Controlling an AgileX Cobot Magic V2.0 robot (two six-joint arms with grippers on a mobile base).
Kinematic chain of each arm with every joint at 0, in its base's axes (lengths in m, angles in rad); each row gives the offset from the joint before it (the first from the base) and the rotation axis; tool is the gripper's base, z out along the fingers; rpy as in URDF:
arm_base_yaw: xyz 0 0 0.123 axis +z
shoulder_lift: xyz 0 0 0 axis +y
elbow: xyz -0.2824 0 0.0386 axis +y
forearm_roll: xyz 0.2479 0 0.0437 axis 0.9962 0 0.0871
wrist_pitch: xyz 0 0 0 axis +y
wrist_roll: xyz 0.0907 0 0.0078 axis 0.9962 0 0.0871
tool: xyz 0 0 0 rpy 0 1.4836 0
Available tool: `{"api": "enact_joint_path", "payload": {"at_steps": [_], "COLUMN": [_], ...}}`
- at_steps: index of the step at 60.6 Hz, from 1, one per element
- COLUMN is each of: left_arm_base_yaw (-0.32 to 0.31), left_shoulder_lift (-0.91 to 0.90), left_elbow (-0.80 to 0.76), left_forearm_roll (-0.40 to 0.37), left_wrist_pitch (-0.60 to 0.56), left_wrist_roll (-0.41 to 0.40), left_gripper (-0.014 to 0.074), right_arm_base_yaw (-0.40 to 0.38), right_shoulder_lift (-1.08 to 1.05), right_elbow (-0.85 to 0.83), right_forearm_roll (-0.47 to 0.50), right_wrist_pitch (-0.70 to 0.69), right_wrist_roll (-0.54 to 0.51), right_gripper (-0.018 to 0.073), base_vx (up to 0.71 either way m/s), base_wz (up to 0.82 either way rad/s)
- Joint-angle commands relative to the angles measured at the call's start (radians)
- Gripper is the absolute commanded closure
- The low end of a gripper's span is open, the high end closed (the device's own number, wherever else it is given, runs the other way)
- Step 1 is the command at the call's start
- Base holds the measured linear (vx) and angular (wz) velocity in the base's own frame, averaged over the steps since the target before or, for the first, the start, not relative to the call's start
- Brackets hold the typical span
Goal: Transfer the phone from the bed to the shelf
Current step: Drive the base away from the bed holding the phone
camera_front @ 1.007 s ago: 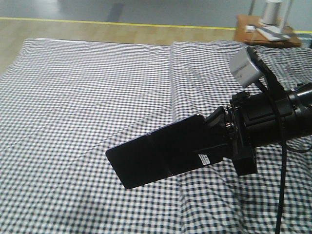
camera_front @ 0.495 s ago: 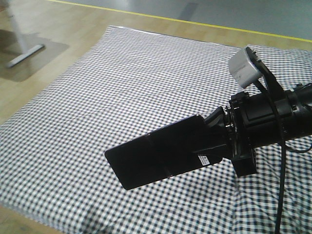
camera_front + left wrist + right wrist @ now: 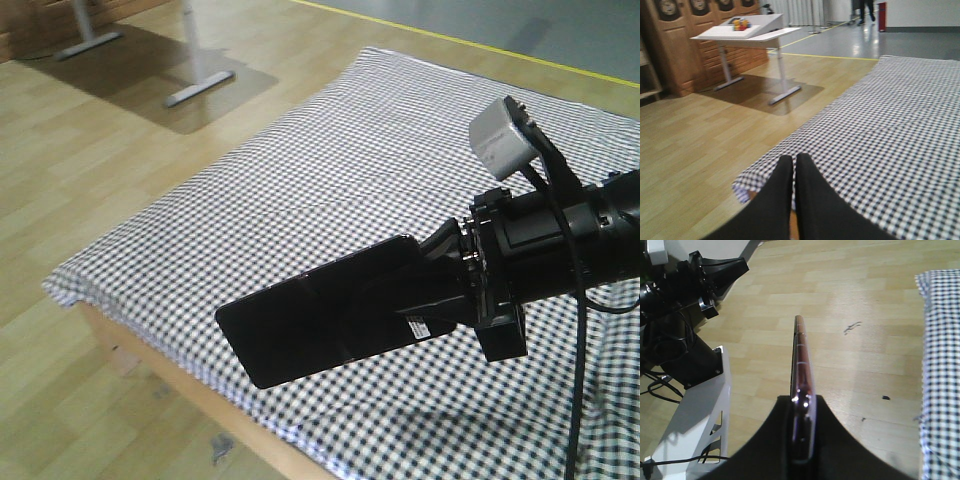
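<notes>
My right gripper [image 3: 440, 290] is shut on the phone [image 3: 330, 325], a glossy black slab with a small white sticker, held in the air above the near corner of the bed [image 3: 330, 160]. In the right wrist view the phone [image 3: 802, 370] shows edge-on with a pinkish rim, clamped between the black fingers [image 3: 832, 440], and the gripper [image 3: 803, 405] hangs over wooden floor. The left gripper [image 3: 794, 162] is shut with nothing between its tips, pointing at the edge of the checked bed [image 3: 890, 130]. The shelf is out of view.
A white desk [image 3: 747, 35] on metal legs stands on the wooden floor beyond the bed, with brown wooden cabinets [image 3: 685, 35] behind it. The robot's white base [image 3: 695, 410] and left arm [image 3: 685, 285] show left of the phone. The bed's wooden frame edge [image 3: 190, 390] runs below.
The front view has swung left: the bed's left edge, wooden floor and desk legs have come into sight. The phone stays held the same way in the right gripper.
</notes>
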Motion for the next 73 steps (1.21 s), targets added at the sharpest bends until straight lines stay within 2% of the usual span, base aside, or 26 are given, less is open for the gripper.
{"api": "enact_joint_path", "payload": {"at_steps": [1, 73], "left_arm_base_yaw": [0.0, 0.0], "left_shoulder_lift": [-0.012, -0.012], "left_elbow": [-0.023, -0.023], "left_forearm_roll": [-0.009, -0.009], "left_wrist_pitch": [-0.072, -0.072], "left_wrist_roll": [-0.006, -0.006], "left_gripper": [0.0595, 0.0595], "right_arm_base_yaw": [-0.003, -0.003], "right_shoulder_lift": [-0.032, -0.032], "right_elbow": [-0.026, -0.026], "right_forearm_roll": [0.086, 0.086], "right_wrist_pitch": [0.074, 0.074], "right_wrist_roll": [0.0, 0.0], "right_gripper": [0.0562, 0.0562], "base_vx": [-0.13, -0.12], "base_wz": [0.51, 0.65]}}
